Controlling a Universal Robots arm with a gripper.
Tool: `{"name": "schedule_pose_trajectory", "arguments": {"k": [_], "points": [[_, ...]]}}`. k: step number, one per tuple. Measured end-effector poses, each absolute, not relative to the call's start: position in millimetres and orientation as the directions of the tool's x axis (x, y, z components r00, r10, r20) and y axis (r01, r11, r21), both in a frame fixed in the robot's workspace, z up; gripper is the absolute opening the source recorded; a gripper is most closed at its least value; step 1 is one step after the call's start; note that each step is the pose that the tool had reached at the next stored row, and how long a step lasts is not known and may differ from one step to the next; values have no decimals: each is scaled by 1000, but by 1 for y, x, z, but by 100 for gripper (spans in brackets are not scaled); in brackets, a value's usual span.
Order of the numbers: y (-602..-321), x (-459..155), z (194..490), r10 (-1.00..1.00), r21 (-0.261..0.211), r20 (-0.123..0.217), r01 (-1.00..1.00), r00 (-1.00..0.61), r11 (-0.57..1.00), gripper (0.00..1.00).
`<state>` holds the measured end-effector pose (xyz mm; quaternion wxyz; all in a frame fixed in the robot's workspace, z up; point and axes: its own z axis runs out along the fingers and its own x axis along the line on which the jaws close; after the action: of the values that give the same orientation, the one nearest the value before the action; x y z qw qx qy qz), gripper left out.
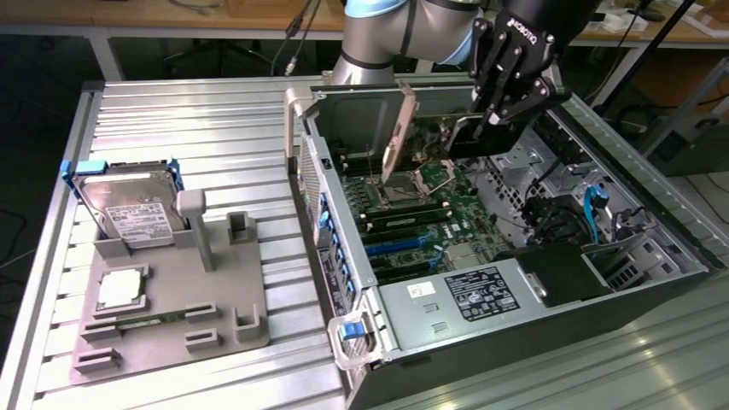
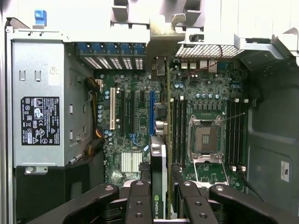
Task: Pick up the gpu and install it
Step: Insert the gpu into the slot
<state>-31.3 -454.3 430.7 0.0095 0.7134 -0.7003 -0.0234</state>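
Open case (image 1: 353,120): gpu (image 2: 158,172) apparently in gripper (image 2: 162,185)

Both above motherboard (image 1: 462,209); wrist seemingly closer

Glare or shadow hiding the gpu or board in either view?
Wrist view: case rear panel washed out white, motherboard and gpu evenly lit, end effector nearly black. Exterior view: soft sheen on the ribbed table, deep shadow beside the power supply.
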Motion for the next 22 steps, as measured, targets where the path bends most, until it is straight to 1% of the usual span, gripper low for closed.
{"name": "schedule_pose_trajectory", "arguments": {"k": [22], "points": [[-454,-31,408,-1000,46,-20,-999,20,-21,27]]}}
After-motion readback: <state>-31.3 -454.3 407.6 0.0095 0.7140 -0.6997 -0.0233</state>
